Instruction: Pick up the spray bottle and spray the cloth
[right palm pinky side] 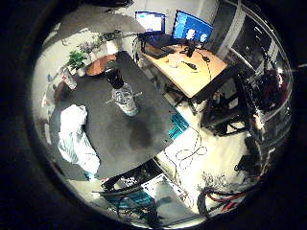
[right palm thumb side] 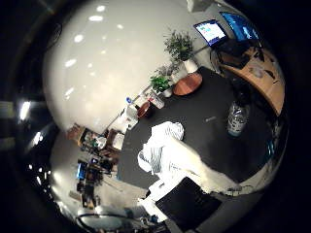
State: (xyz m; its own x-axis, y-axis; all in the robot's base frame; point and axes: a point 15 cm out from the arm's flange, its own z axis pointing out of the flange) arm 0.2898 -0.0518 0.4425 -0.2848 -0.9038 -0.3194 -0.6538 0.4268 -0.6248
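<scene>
- Table [right palm pinky side: 144, 139]: dark, matte, flat top, seen from well above. Its far end is crowded with small items too small to make out.
- Wooden desk [right palm pinky side: 196, 72]: beside the table, pale top, two lit monitors [right palm pinky side: 192, 26] at its back edge; the things on it are too small to tell apart.
- Hand [right palm thumb side: 194, 194]: only a white and black part shows at the edge of the thumb side view, over the cloth's near end. Cannot tell whether the fingers are apart or curled. It touches nothing that can be seen and sits well away from the bottle.
- Cloth [right palm thumb side: 163, 145]: white, crumpled, faint stripes, lying on the table near one edge; partly covered by the hand's body in the thumb side view.
- Round wooden board [right palm thumb side: 188, 83]: reddish-brown, at the table's far end beside potted plants [right palm thumb side: 160, 83].
- Spray bottle [right palm pinky side: 123, 96]: clear body, dark head, upright near the table's middle, well apart from the cloth. Trigger detail hard to make out.
</scene>
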